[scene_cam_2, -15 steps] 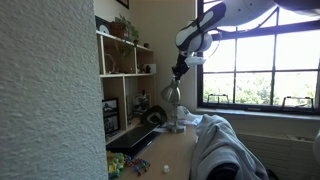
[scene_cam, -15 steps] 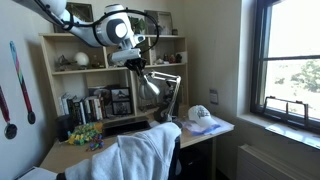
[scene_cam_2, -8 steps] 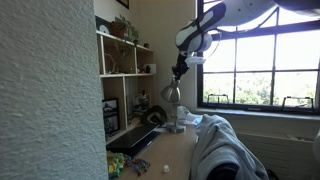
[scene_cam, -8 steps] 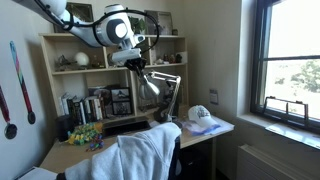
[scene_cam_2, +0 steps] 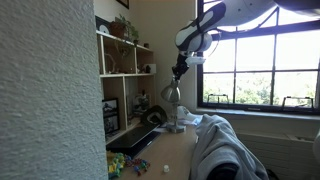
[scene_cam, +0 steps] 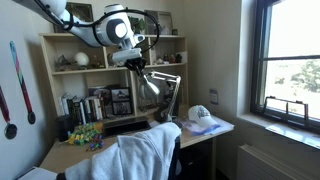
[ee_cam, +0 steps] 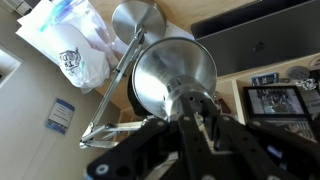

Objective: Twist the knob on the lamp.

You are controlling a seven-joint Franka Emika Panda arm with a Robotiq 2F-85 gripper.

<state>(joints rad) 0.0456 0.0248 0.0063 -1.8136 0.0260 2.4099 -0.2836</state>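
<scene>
The lamp [scene_cam: 152, 88] is a silvery desk lamp with a thin jointed arm and a shiny cone shade, standing on the desk in front of the shelf. It also shows in an exterior view [scene_cam_2: 172, 95]. In the wrist view the shade [ee_cam: 170, 70] fills the centre and the round base [ee_cam: 138, 17] lies beyond it. My gripper [ee_cam: 195, 108] sits right on top of the shade, its fingers closed around the small knob at the shade's narrow end. In the exterior views the gripper [scene_cam: 138, 66] [scene_cam_2: 180, 70] reaches down at a slant onto the lamp top.
A wooden shelf unit [scene_cam: 60, 45] with books and picture frames stands behind the lamp. A white cap [scene_cam: 201, 115] and a plastic bag [ee_cam: 75, 45] lie on the desk. A chair draped with a white cloth [scene_cam: 140, 155] is in front. A window [scene_cam_2: 255, 65] is close by.
</scene>
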